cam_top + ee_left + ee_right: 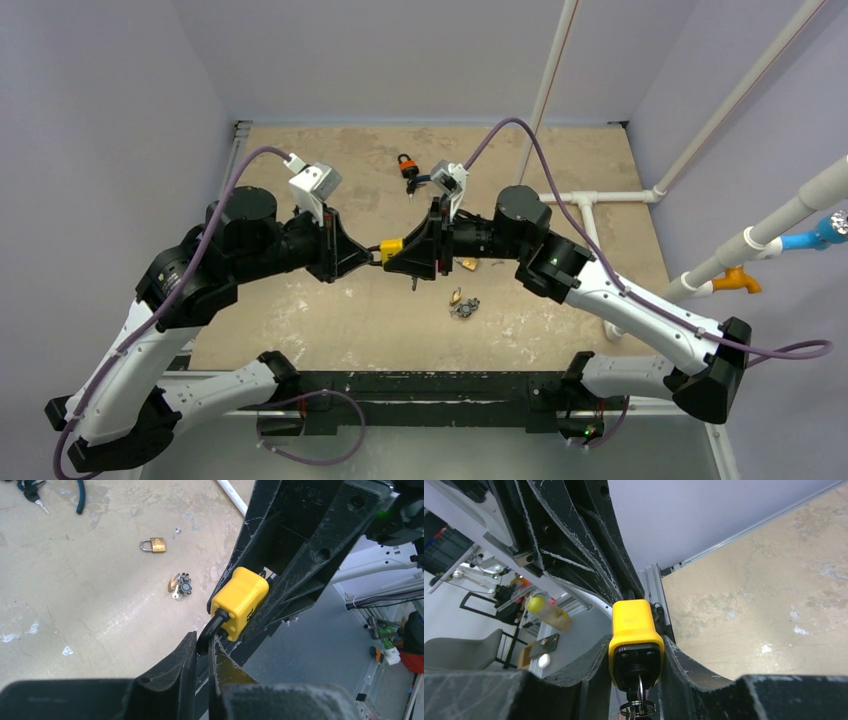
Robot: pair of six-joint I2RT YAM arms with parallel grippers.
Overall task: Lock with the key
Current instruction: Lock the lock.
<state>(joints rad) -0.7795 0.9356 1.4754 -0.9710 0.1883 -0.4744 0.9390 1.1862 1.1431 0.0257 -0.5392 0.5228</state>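
A yellow padlock (391,246) hangs in the air between my two arms, above the middle of the table. My left gripper (204,647) is shut on its black shackle (212,630), which curves out of the yellow body (239,600). From the other side, my right gripper (636,652) is shut on the padlock body (634,625), one finger on each side face. A key (640,690) with a wire ring (638,709) sticks out of the black keyhole end, facing the right wrist camera. In the top view the left gripper (368,257) and right gripper (400,258) meet tip to tip.
A brass padlock (153,545) and a small padlock with keys (180,586) lie on the tabletop (75,590) below the arms. An orange and black padlock (405,165) lies near the back. White pipes (590,200) run along the right side.
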